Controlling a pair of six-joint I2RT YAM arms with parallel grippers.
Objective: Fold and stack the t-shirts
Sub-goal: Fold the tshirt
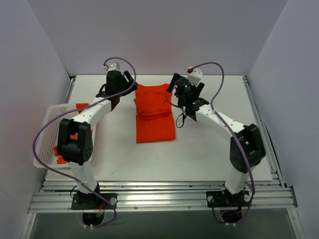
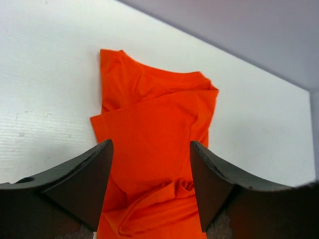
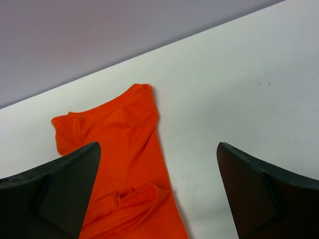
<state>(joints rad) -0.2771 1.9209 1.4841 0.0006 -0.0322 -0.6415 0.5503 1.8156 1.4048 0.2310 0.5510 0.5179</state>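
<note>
Folded orange-red t-shirt (image 1: 155, 117) lies mid-table, both sets of jaws open.
At your left, the white perforated basket (image 1: 46, 130) holds orange fabric (image 1: 82, 106). Your left gripper (image 2: 149, 149) hovers over the shirt's left edge, jaws apart, holding nothing; your right gripper (image 3: 158, 147) hangs at its right edge, jaws wide, also holding nothing.

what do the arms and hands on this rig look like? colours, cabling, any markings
They match: the left arm and right arm have white links and bulky black joint housings. A purple cable loops loosely along each to the wrist. A green light glows near the right wrist. The left hand and right hand each have two dark, matte, wedge-shaped fingers. No markings legible.
</note>
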